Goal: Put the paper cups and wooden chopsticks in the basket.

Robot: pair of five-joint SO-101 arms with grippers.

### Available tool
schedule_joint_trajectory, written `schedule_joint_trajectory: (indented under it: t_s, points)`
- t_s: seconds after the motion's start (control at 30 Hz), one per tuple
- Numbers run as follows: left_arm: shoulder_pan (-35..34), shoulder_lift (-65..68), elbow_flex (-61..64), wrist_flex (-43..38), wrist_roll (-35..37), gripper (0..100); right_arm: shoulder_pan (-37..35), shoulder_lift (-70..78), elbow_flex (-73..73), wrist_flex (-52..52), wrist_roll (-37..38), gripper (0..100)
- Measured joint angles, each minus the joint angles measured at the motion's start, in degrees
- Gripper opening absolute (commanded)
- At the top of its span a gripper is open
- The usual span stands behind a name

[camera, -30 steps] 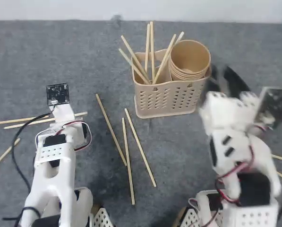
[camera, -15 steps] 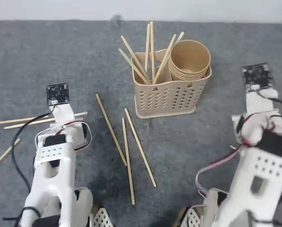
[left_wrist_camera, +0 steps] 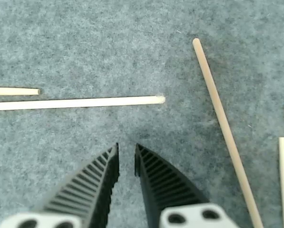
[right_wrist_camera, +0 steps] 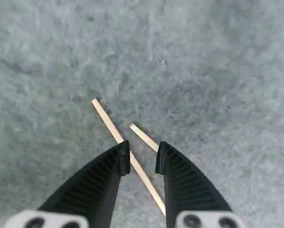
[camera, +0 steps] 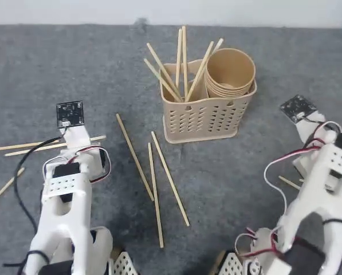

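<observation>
left gripper (left_wrist_camera: 126,148) barely parted, empty; right gripper (right_wrist_camera: 142,153) released over a chopstick (right_wrist_camera: 108,121); basket (camera: 200,121) at 12 o'clock holds paper cups (camera: 231,69).

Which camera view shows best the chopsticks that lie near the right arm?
The right wrist view: two chopsticks lie on the grey mat, the longer one running below the open right hand. The high view shows a short piece of one beside the arm. The left wrist view shows other chopsticks, near the left hand.
</observation>
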Motion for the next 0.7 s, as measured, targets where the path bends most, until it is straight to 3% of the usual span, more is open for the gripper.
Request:
schedule_joint_trajectory:
  t_s: [0.33, 0.7]
  points:
    - [0.0, 0.0, 0.0, 0.0, 0.0, 5, 3.3, 11.7, -1.1, -2.1, 10.8, 10.2]
    - [0.0, 0.0, 0.0, 0.0, 0.0, 5, 7.1, 23.4, -2.7, -12.5, 12.7, 10.2]
